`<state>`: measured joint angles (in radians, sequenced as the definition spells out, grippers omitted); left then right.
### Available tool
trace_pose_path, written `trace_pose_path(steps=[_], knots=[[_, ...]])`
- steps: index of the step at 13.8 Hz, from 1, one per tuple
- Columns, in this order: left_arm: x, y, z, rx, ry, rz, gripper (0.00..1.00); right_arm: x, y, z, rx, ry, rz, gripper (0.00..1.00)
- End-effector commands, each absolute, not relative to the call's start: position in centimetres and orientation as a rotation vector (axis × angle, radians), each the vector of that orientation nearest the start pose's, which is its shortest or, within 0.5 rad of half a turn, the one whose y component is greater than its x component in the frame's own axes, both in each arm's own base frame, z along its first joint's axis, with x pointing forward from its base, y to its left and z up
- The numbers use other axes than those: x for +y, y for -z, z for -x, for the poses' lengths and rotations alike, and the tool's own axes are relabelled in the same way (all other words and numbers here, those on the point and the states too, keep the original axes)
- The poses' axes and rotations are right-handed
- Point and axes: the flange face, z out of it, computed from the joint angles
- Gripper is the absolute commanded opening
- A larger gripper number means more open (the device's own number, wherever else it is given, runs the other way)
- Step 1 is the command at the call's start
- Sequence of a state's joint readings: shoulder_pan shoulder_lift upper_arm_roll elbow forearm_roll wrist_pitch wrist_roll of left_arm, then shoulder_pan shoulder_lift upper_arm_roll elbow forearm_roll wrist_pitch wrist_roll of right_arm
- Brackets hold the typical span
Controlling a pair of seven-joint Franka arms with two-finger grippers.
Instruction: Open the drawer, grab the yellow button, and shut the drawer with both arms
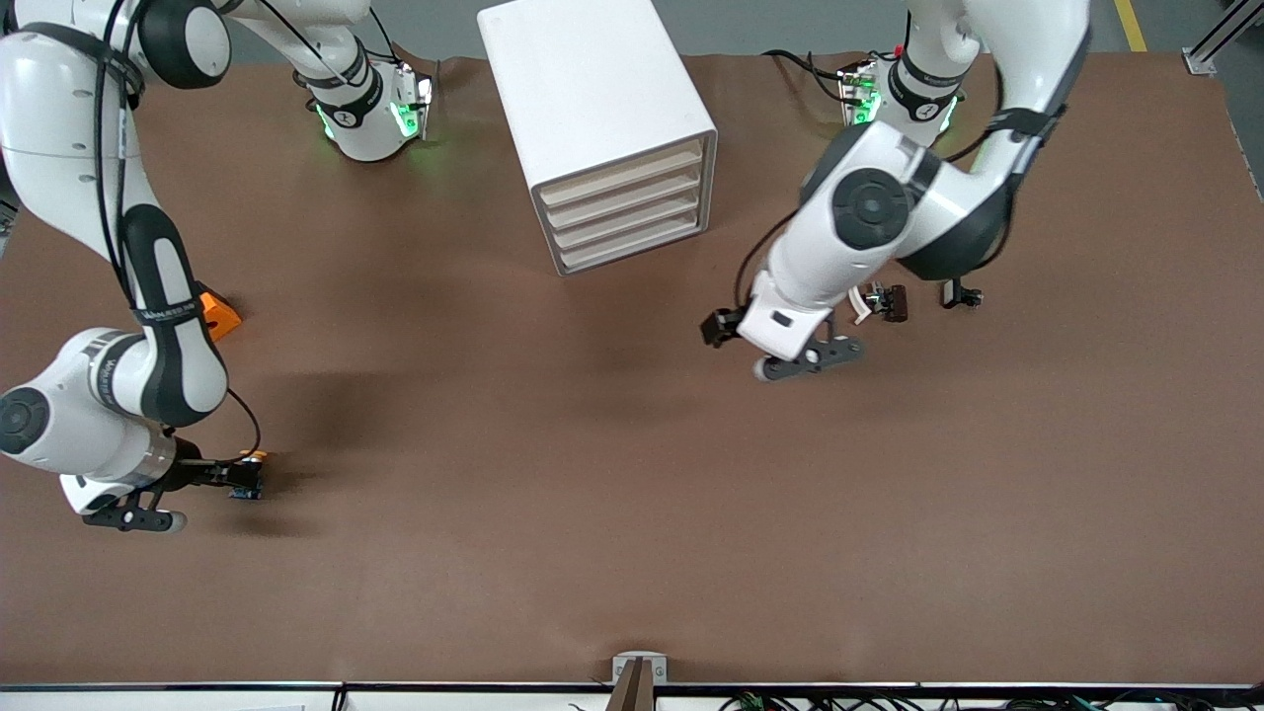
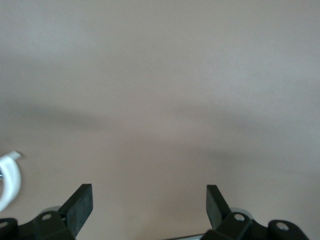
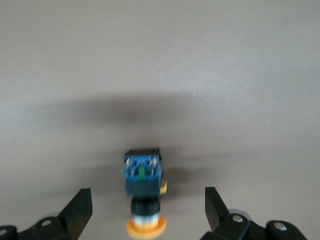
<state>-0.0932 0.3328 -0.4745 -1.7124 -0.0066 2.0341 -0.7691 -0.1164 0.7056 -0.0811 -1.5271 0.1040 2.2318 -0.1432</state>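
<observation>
Right gripper (image 3: 145, 205) low at right arm's end of table, jaws wide, button (image 3: 144, 192) lying loose between fingers. Left gripper (image 2: 149, 205) moves, spread wide, over bare table. Cabinet (image 1: 602, 128) drawers (image 1: 632, 212) shut.

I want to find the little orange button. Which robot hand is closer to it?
The right hand. The button lies on the table between its open fingers, untouched. The left hand is moving, open, near the cabinet, toward the left arm's end of the table.

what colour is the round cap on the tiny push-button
Orange-yellow cap, clearest in the right wrist view.
</observation>
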Motion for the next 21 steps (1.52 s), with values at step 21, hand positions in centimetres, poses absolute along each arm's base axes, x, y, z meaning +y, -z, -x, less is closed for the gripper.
trace_pose_path(steps=[21], knots=[[-4.0, -54.4, -52.8, -0.057, 0.041, 3.152, 1.0, -12.8, -54.5, -58.0, 0.117, -0.162, 3.07, 1.0]])
